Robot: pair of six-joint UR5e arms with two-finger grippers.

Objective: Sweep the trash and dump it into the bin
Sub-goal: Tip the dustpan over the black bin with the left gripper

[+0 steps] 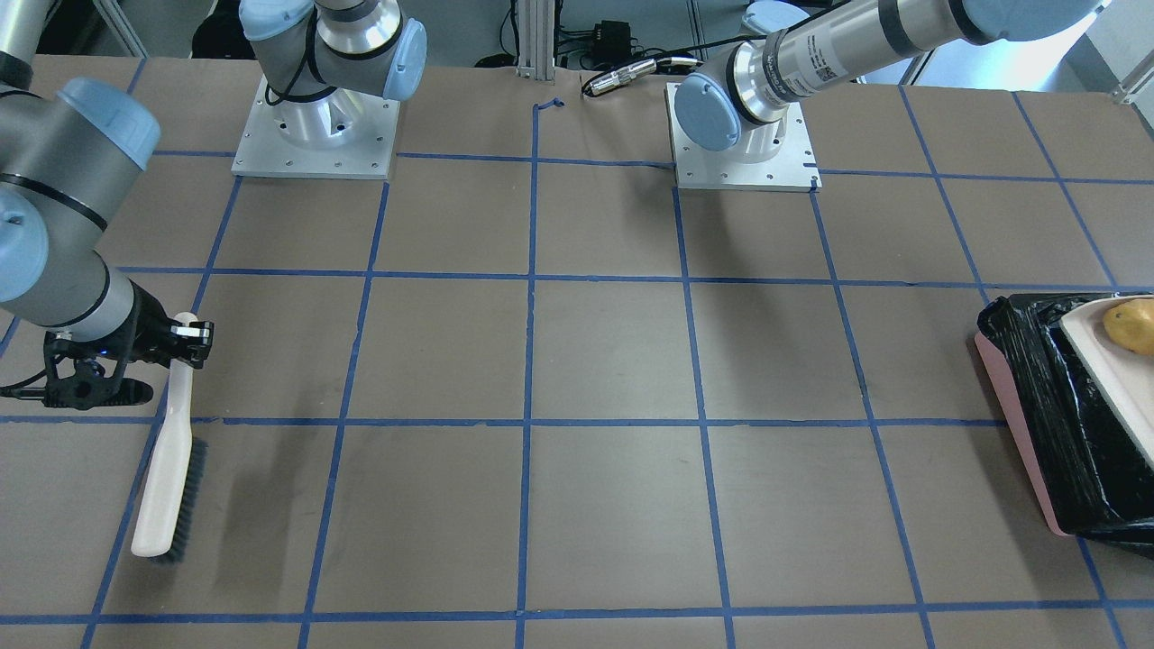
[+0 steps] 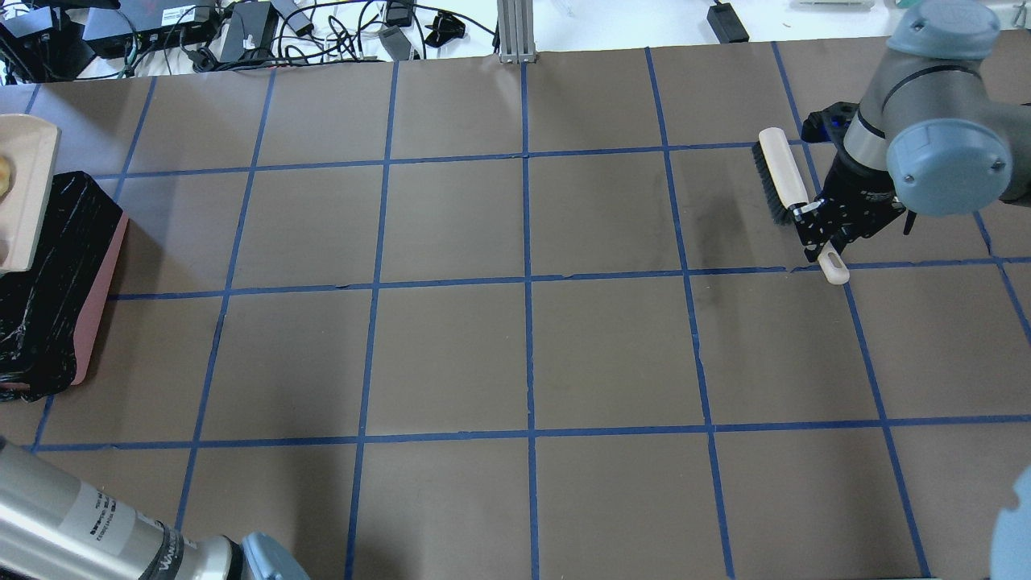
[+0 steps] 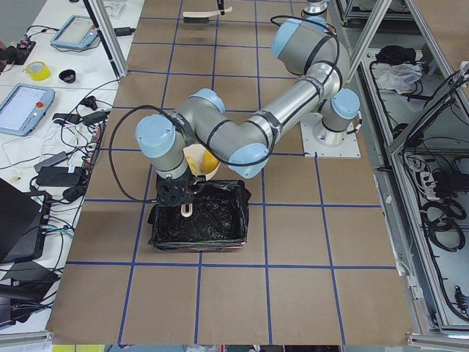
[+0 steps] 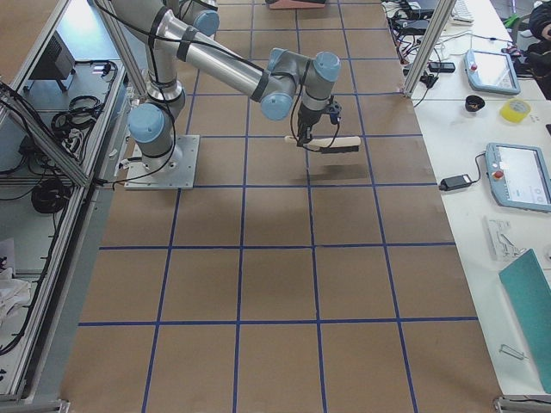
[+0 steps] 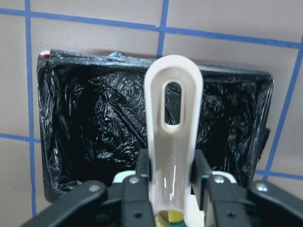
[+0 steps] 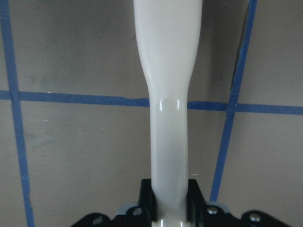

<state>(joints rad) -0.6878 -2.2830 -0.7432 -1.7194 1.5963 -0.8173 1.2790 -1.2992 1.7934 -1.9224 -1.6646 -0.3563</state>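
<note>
Brown table [image 2: 451,354] with blue tape grid [image 2: 527,279], white side bench [image 4: 473,249] with tablets [image 4: 519,175], tangled cables [image 2: 338,32].

Bright, even light; soft shadows.

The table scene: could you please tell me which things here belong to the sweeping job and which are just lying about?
Job: bin; dustpan, in the left pincer; yellow lump on the dustpan; brush, in the right pincer.
Lying about: tablet; tape roll; cables.
</note>
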